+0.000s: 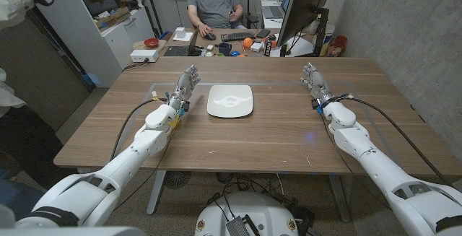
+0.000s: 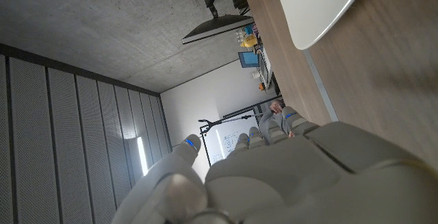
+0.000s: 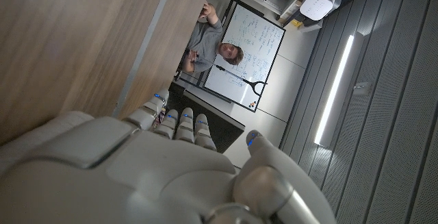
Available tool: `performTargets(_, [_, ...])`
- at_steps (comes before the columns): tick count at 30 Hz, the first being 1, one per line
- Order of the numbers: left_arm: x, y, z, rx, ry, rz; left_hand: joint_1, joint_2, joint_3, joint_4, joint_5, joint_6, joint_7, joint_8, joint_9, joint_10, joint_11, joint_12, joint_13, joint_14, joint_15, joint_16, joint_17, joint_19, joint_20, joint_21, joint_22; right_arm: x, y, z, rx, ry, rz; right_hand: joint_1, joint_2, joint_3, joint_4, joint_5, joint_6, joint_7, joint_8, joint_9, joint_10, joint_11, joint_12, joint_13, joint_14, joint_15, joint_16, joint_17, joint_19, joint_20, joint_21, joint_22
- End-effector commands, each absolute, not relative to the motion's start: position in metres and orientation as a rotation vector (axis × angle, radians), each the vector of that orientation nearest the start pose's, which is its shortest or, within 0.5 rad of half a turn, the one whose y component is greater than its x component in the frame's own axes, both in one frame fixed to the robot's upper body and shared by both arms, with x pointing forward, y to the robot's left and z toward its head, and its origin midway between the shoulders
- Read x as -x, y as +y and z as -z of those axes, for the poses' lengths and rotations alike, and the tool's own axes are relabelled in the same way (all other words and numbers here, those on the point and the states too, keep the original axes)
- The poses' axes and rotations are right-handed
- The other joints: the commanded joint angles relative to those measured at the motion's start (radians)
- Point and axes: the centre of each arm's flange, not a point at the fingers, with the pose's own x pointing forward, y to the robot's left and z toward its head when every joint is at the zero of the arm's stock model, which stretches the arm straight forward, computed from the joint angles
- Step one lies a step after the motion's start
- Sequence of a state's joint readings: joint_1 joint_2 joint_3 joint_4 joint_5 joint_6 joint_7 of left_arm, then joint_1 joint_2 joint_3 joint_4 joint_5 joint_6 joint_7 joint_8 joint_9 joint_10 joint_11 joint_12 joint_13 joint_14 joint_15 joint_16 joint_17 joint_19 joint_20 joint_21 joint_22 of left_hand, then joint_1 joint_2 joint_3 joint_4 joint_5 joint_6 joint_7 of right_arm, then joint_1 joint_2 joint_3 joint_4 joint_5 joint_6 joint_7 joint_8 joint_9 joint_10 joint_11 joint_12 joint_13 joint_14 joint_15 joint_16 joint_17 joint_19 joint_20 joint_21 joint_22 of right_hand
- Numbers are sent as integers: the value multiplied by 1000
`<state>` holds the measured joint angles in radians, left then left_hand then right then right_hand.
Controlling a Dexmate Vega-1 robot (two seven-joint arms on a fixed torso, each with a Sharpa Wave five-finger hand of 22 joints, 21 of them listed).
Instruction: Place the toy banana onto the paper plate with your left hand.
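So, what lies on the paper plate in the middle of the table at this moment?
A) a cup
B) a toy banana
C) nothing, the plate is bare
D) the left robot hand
C: in the head view the plate shows only its white surface with a faint printed mark, and the left robot hand is held beside it above the table, holding nothing.

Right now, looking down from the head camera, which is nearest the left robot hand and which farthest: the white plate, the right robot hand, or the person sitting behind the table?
Measured from the left robot hand:
1. White plate, just beside it at the table's middle.
2. Right robot hand, across the table on the far side of the plate.
3. Person, seated at a desk beyond the table's far edge.
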<state>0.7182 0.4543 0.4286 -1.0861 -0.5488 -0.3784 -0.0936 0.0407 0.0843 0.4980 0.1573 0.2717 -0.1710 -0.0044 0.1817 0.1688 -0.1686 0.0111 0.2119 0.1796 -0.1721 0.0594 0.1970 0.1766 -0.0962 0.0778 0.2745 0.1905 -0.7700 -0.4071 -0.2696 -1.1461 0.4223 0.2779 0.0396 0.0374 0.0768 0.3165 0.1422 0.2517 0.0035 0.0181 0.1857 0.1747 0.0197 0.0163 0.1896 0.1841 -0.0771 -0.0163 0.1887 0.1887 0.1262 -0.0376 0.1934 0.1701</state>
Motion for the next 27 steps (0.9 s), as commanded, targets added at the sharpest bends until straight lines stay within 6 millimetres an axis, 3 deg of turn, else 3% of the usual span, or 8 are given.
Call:
performTargets(1, [-642,269,7,-267,-708,158,13,79,11,-3,-6,-17,-17,11,2,-58,7,9,2,-59,3,9,3,13,16,8,0,-682,-314,28,70,-566,-108,3,21,6,-1,6,1,10,5,4,6,4,6,4,-6,0,5,2,8,0,6,5])
performTargets(6, [-629,266,3,-335,-736,129,20,69,13,-11,-10,-9,-27,11,2,-50,4,9,1,-52,1,7,2,18,18,8,0,-680,-316,29,64,-572,-110,3,19,6,-1,6,0,11,4,4,4,5,6,4,-6,0,5,2,8,0,6,5])
performTargets(12, [-611,262,-5,-396,-805,92,43,51,20,-37,-20,11,-37,11,3,-16,10,15,2,-12,10,9,0,46,51,12,-2,-679,-316,28,59,-574,-101,3,18,5,-2,6,-1,11,3,4,5,4,5,4,-6,1,5,2,8,0,6,5])
performTargets(22, [-587,267,-12,-514,-901,33,55,45,24,-51,-26,16,-45,10,3,-11,8,13,2,-8,8,5,0,49,49,10,-3,-680,-311,26,69,-577,-113,3,16,3,-2,6,-2,12,3,4,4,5,5,4,-7,1,5,2,8,0,6,5])
performTargets(27, [-573,271,-16,-569,-942,-2,80,11,21,-87,-40,35,-54,13,4,12,13,16,3,10,8,4,0,51,41,3,-4,-680,-308,23,69,-578,-111,3,16,3,-2,6,-3,11,2,4,4,4,5,4,-6,0,5,2,8,0,6,5])
